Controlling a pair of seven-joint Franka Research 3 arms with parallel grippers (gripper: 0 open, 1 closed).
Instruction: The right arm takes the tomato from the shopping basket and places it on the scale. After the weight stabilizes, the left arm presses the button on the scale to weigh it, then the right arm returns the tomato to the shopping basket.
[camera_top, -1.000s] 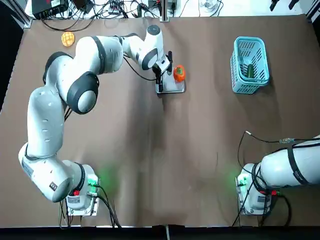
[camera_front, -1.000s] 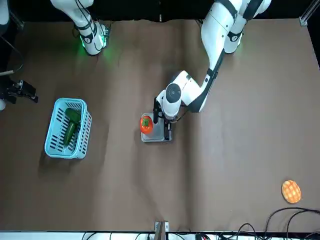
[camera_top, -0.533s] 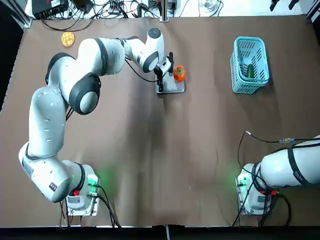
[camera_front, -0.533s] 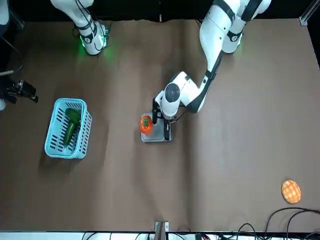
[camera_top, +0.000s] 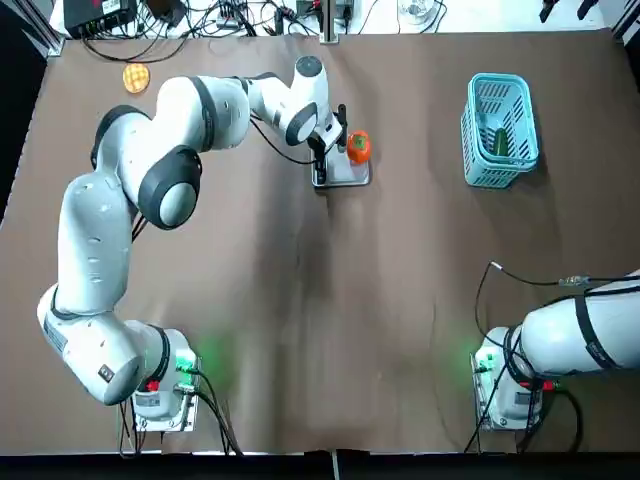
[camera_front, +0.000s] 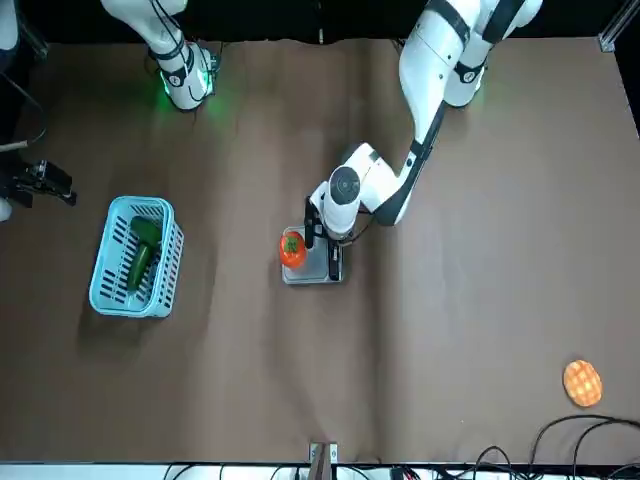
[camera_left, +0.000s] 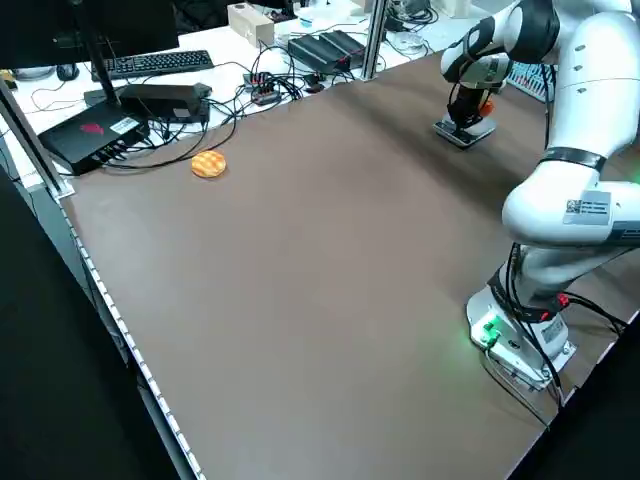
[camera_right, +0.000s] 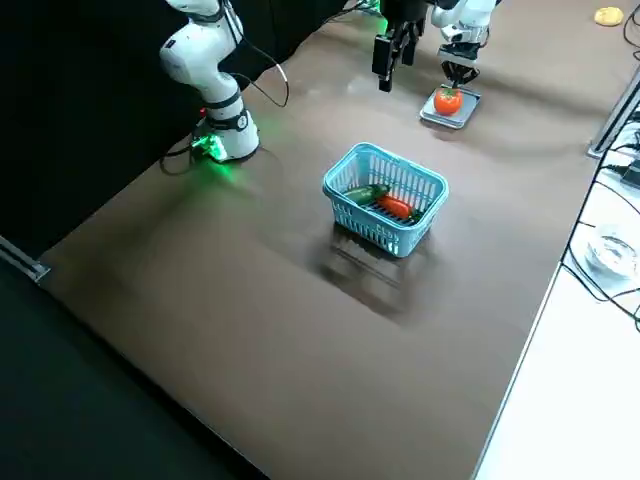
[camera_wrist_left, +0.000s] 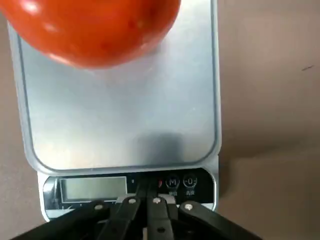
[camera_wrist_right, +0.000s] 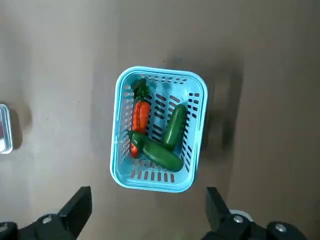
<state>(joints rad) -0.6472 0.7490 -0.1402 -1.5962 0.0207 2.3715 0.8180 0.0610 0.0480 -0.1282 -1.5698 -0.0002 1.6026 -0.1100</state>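
You see an orange-red tomato (camera_top: 358, 146) with a green tuft on a silver-grey scale (camera_top: 342, 172), its display strip dark. The shopping basket (camera_top: 498, 130) is light-blue lattice, holding two green vegetables (camera_wrist_right: 165, 145) and an orange-red one (camera_wrist_right: 139, 121). The counter (camera_top: 330, 320) is plain brown. Both arms are white with grey joints, bases glowing green. At the top view's 10 o'clock lies a yellow-orange waffle-patterned disc (camera_top: 136, 77).
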